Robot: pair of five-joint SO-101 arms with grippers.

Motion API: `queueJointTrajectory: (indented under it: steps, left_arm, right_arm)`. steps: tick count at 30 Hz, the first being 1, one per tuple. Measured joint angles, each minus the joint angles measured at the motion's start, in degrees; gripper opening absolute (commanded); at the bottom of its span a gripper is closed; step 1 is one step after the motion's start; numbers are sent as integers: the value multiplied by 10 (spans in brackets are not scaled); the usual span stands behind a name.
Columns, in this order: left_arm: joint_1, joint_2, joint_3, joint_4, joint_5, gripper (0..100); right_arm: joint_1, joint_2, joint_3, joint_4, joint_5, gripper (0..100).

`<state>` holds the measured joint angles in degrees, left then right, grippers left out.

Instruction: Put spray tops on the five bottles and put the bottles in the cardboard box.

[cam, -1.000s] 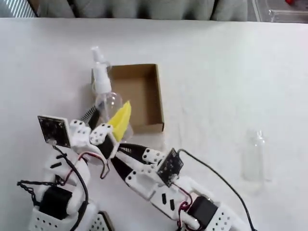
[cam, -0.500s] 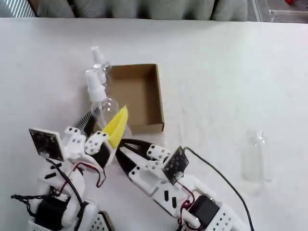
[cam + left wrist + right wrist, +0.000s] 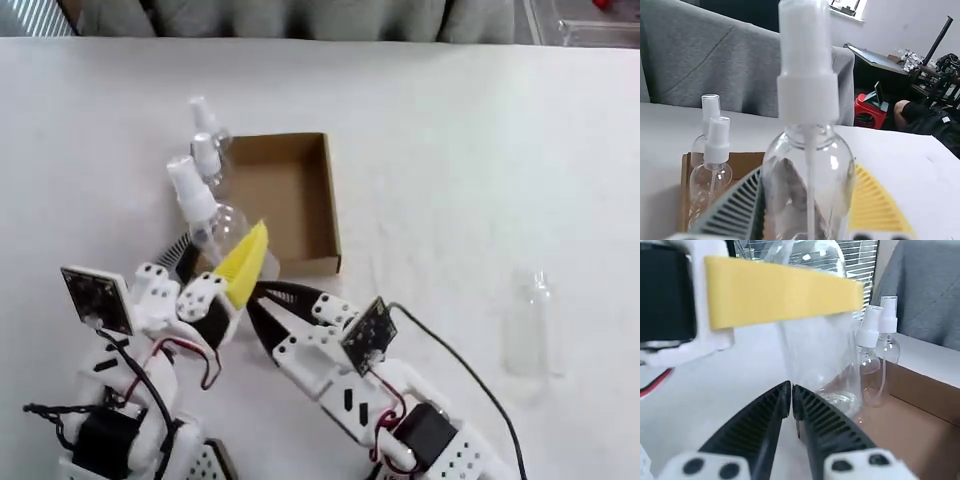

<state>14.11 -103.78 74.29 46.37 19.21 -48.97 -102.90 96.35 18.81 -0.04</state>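
My left gripper (image 3: 224,240) is closed on a clear bottle (image 3: 807,175), with the yellow finger on one side and the dark ribbed finger on the other. The bottle stands upright in this grip and has a white spray top (image 3: 807,65) on it. Just beyond the gripper is the open cardboard box (image 3: 300,195). Two more bottles (image 3: 712,150) with spray tops stand close together at the wall of the box, behind the held one. My right gripper (image 3: 790,390) has its black fingers almost together, with only a thin slit and nothing between them. Its tips are just beside the base of the held bottle. An uncapped bottle (image 3: 527,320) is on the table (image 3: 450,150), well apart from both grippers, on the outer side of the right one.
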Motion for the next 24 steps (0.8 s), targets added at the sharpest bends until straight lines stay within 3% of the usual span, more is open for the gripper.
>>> queueJointTrajectory:
  steps: [8,16,24]
  left_arm:
    - [1,0,16,-4,0,22]
    - [-74,0,84,-112,-1,22]
    - [-82,40,85,-131,-17,22]
  right_arm:
    - [5,-4,-1,39,2,15]
    - [24,1,0,43,2,15]
    - [25,1,0,43,2,15]
